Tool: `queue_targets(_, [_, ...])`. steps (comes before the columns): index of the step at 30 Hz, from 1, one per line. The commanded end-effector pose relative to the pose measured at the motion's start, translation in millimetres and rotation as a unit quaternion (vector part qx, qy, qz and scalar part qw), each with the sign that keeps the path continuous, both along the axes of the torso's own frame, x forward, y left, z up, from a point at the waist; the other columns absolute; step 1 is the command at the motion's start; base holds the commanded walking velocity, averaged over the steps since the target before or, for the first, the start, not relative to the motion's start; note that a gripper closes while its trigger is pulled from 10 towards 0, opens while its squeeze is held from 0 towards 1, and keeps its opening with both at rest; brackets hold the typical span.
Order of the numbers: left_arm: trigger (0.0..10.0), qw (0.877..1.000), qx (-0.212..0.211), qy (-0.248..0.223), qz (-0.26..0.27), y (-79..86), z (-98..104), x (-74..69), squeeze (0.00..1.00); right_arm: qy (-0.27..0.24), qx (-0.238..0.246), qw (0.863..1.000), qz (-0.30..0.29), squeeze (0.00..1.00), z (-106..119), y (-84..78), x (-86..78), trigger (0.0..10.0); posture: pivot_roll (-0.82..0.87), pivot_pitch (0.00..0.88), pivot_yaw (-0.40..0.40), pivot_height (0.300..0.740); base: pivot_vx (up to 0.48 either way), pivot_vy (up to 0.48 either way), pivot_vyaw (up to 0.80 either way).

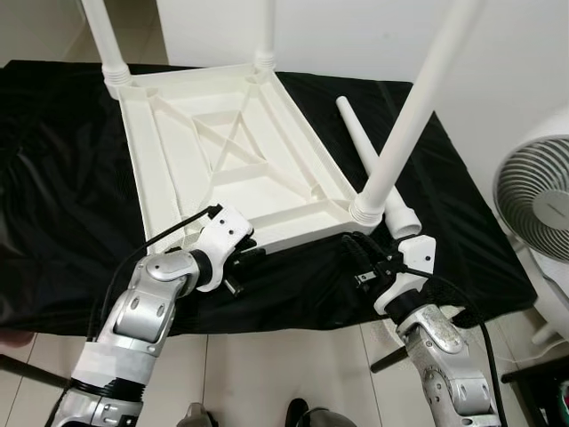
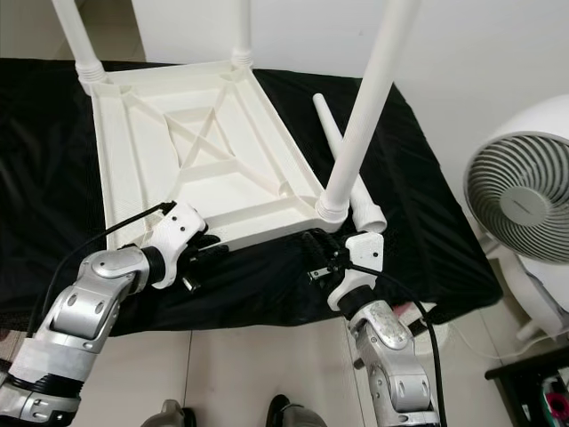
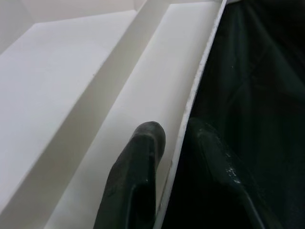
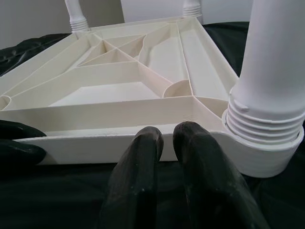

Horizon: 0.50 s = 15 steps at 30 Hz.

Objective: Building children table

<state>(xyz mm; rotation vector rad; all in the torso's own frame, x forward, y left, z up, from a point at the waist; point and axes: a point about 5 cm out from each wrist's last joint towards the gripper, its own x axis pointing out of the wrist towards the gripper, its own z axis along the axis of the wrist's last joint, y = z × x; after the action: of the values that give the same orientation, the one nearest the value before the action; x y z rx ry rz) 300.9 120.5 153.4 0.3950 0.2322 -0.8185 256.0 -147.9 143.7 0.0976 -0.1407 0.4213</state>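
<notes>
We see a desk covered with a black cloth [image 1: 53,178], standing on a pale tiled floor before a white wall. On the cloth lies the white children table top [image 1: 222,151], upside down, so its ribs face up. Three white legs are screwed into its corners: the far left leg [image 1: 102,40], the far right leg [image 1: 264,31] and the near right leg [image 1: 413,111].

At the near left corner, the left gripper [image 3: 174,143] grasps the thin edge of the top: one finger [image 3: 138,176] is inside the frame, the other outside over the cloth, jaws clenched on the rim.

At the near edge, beside the near right leg, is the right gripper [image 4: 167,138]; its jaws are slightly apart, the fingertips touching the rim.

A loose fourth leg [image 1: 373,160] lies on the cloth just right of the top. A white fan [image 1: 538,191] stands at the far right.
</notes>
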Motion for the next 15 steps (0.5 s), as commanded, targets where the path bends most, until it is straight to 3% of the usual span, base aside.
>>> queue_targets(1, [0.0, 0.999, 0.011, -0.013, 0.034, 12.0, 4.3, 2.0, 0.0, 0.001, -0.004, 1.0, -0.005, 0.0, -1.5, -3.3, -1.4, 10.0, 0.09, 0.119, -0.044, 0.74, 0.0, 0.0, 0.0])
queue_targets(15, [0.0, 1.0, -0.009, 0.009, 0.024, 21.4, 2.3, -23.2, 0.0, 0.001, -0.007, 1.0, -0.005, 0.0, -2.4, -4.5, -2.6, 10.0, 0.1, 0.117, -0.055, 0.74, 0.0, 0.0, 0.0])
